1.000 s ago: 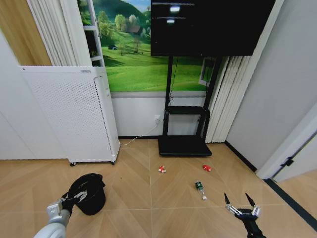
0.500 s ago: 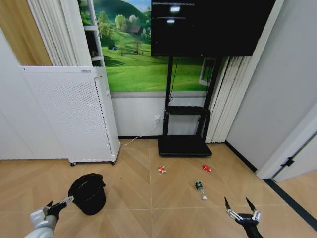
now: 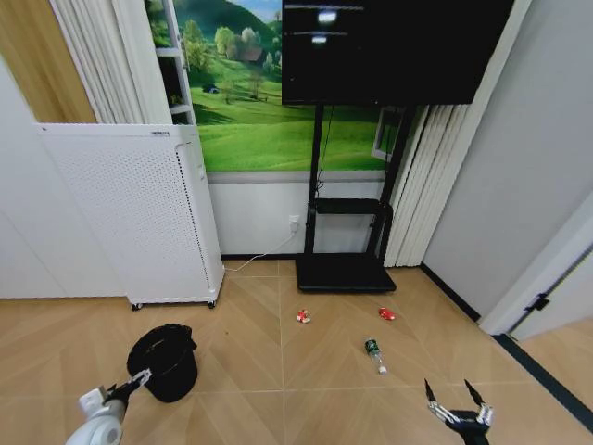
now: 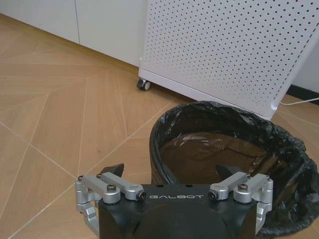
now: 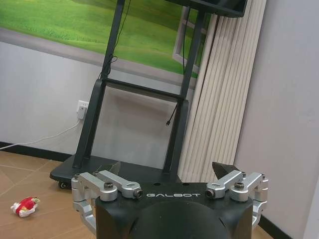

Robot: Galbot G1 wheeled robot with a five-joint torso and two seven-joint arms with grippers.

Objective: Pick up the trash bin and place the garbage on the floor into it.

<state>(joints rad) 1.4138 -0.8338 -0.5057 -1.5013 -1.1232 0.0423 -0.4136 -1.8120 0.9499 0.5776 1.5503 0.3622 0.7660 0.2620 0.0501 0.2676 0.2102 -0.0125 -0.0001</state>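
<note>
The black trash bin (image 3: 164, 361) stands upright on the floor (image 3: 278, 371), lined with a black bag. My left gripper (image 3: 130, 384) is open just short of its near rim, touching nothing. From the left wrist, the bin (image 4: 234, 159) sits right beyond the open gripper (image 4: 169, 172), with one fingertip (image 4: 112, 169) outside its wall. The garbage lies to the right: a red-and-white wrapper (image 3: 303, 316), a small red bit (image 3: 386, 314) and a green bottle (image 3: 374, 353). My right gripper (image 3: 456, 404) hangs open and empty near the bottle. From the right wrist, that gripper (image 5: 167, 168) faces the TV stand.
A white perforated cabinet on wheels (image 3: 139, 213) stands behind the bin. The black TV stand base (image 3: 345, 273) lies against the back wall, beyond the garbage. A grey wall and a door frame (image 3: 547, 278) close off the right side.
My left gripper drew back from over the bin's rim toward me, then edged closer to the bin again. The right gripper sank slightly. The bin and garbage stayed put.
</note>
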